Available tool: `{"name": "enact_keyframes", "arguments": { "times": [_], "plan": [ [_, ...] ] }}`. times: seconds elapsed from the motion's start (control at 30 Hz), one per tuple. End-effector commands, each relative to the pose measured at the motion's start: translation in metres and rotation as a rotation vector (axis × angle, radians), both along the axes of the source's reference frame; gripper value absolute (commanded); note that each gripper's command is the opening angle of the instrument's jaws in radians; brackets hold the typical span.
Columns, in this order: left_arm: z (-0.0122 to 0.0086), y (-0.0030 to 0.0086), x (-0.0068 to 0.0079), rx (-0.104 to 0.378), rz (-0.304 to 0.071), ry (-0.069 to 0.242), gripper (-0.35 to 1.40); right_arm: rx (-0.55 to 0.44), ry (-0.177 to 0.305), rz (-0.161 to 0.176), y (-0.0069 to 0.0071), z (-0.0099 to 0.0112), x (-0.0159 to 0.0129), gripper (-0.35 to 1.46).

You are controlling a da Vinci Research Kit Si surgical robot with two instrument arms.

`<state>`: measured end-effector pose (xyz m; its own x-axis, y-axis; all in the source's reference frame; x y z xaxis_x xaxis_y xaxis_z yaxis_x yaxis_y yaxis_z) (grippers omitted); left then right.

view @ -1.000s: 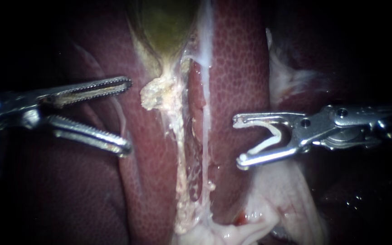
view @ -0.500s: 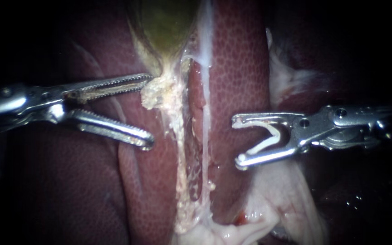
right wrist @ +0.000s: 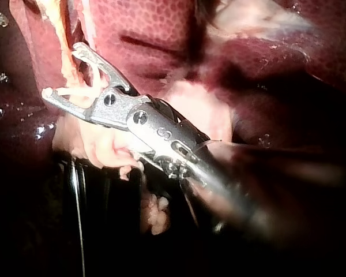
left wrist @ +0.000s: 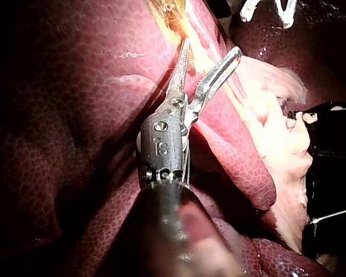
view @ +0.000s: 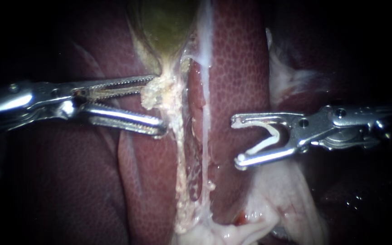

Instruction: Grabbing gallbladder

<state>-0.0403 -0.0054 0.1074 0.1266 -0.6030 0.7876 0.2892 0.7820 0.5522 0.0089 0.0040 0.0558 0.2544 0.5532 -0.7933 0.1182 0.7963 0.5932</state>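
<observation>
— Where's the gallbladder (view: 164, 22) from here?

— The greenish sac at the top of the endoscope view. It narrows down into that pale clump (view: 157, 93), with liver (view: 239, 68) on both sides. The left instrument (view: 157, 105) has its toothed jaws spread. The upper tip is against the clump and the lower one lies just below it, on the liver side. There's a gap between them, so I wouldn't call it a grip yet.

— What worries you?

— Where it bites. If the jaws close there, I think they'd catch only that crumbly pale stuff, which could tear away or slip. The lower tip could also dig into the liver, and a bite higher up might nick the sac and let it leak.

— And the other one?

— The right instrument (view: 237, 140) sits well apart, across the pale strand (view: 180, 154). Its jaws stand wide with a white clip (view: 275, 134) seated between them.

— Anything changed in the last second?

— The left instrument has come in from well clear of the clump to touch it, and its jaws have narrowed. The right one hasn't moved against the tissue.
</observation>
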Motion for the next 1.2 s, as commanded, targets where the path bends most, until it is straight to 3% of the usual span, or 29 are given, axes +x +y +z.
{"name": "enact_keyframes", "arguments": {
  "times": [0.03,0.2,0.37,0.4,0.43,0.97,1.2],
  "plan": [
    [0.0001,0.0000,-0.0001,0.001,-0.003,0.002,0.42,0.000,0.000,-0.001,0.0000,0.0000,0.0000,0.60],
    [0.0008,0.0003,0.0001,0.005,-0.018,0.010,0.27,0.000,0.001,-0.001,0.0000,0.0000,0.0000,0.60],
    [0.0013,0.0005,0.0006,0.010,-0.028,0.015,-0.13,0.000,0.000,-0.001,0.0000,0.0000,0.0000,0.60],
    [0.0014,0.0005,0.0008,0.010,-0.029,0.016,-0.32,0.000,0.000,-0.001,0.0000,0.0000,0.0000,0.60],
    [0.0014,0.0006,0.0009,0.010,-0.030,0.017,-0.35,0.000,0.000,-0.001,0.0000,0.0000,0.0000,0.60],
    [0.0012,0.0004,0.0016,0.020,-0.027,0.026,-0.35,0.000,0.000,-0.001,0.0000,0.0001,0.0000,0.60],
    [0.0000,0.0010,0.0023,0.032,-0.026,0.022,-0.35,0.000,0.000,-0.001,0.0000,0.0001,0.0000,0.59]
  ]
}}
